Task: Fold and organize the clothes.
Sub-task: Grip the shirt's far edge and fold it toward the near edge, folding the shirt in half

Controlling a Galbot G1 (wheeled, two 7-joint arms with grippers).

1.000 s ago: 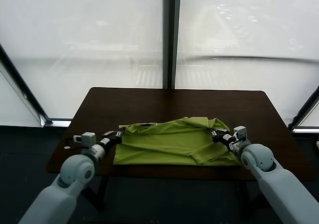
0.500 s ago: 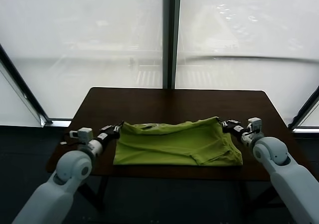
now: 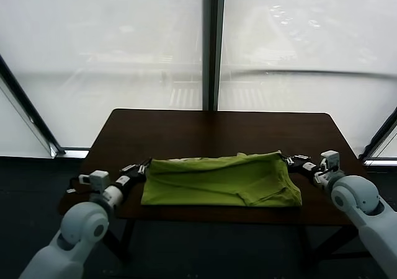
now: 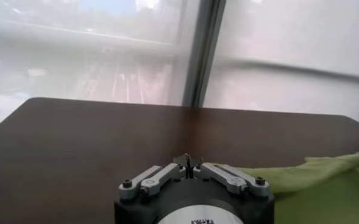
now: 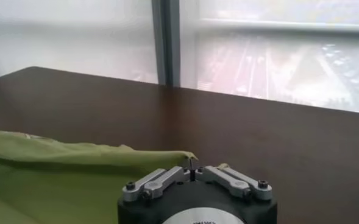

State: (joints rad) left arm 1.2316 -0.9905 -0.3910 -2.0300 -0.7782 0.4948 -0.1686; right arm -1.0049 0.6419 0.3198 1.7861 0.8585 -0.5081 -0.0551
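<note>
dark table (image 3: 186, 130) — lime-green t-shirt (image 3: 217, 180) folded, spread flat

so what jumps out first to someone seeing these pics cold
The lime-green T-shirt stands out, lying flat near the front edge of the dark brown table. The left gripper is shut on the shirt's far left corner and the right gripper is shut on its far right corner, so the far edge runs taut between them. Behind the table, bright frosted windows fill the background.
</note>
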